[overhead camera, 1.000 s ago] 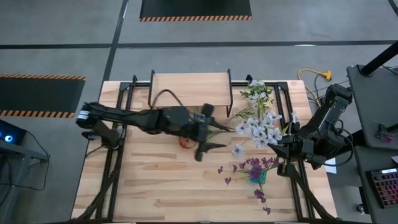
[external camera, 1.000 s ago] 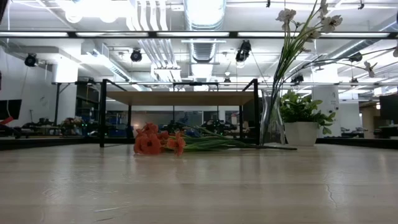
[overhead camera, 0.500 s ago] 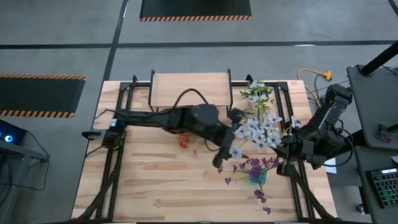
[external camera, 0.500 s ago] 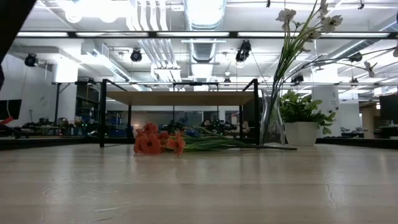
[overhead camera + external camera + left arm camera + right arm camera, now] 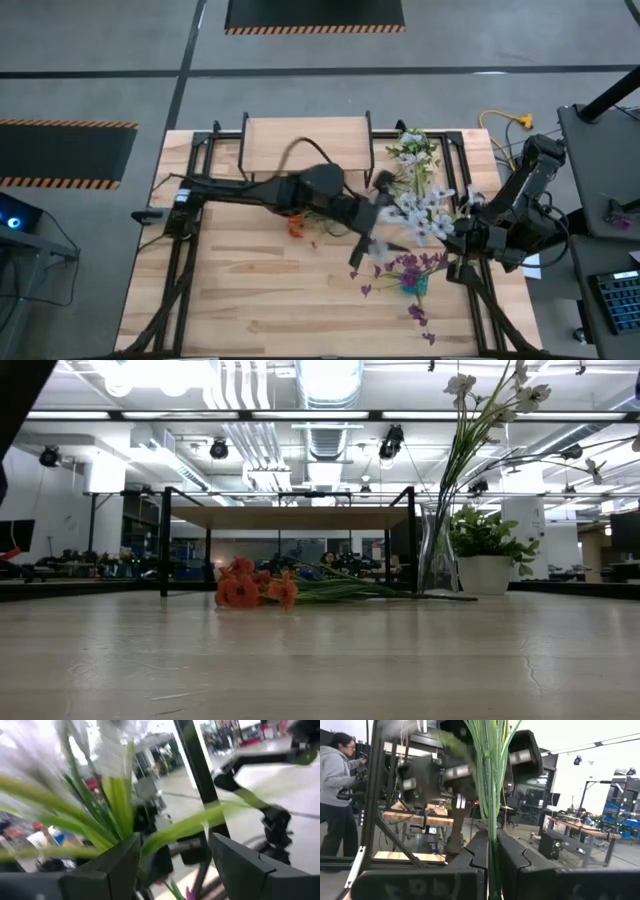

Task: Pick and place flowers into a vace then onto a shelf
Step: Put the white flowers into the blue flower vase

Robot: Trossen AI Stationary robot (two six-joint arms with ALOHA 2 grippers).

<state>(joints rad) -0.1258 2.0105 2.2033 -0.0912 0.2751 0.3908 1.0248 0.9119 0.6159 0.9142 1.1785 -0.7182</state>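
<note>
The left arm reaches across the surface (image 5: pixel 230 300) from its left edge, passing in front of the shelf (image 5: pixel 306 140). Orange flowers (image 5: pixel 296 227) lie flat on the surface just in front of the shelf, under that arm; in the low view they show as an orange bunch with green stems running toward the vase (image 5: pixel 437 550). The left pincer (image 5: pixel 372 235) hangs right of the shelf, at the white flowers (image 5: pixel 425 208), its fingers partly open. In its own wrist view green stems (image 5: pixel 115 815) cross the gap between the two fingers (image 5: pixel 117 865), but whether they touch them I cannot tell.

The vase stands right of the shelf with white blooms rising from it, and a potted plant (image 5: pixel 485 550) sits just beyond it. Purple flowers (image 5: pixel 405 270) stand in a teal pot on the surface, right of the shelf and nearer the front edge.

The right pincer (image 5: pixel 462 238) waits farthest right of the shelf, at the surface's right edge, closed tight on a bundle of upright green stems (image 5: pixel 491 780) of the white flowers. Behind those stems a person (image 5: pixel 337 795) in a grey top stands in the room.
</note>
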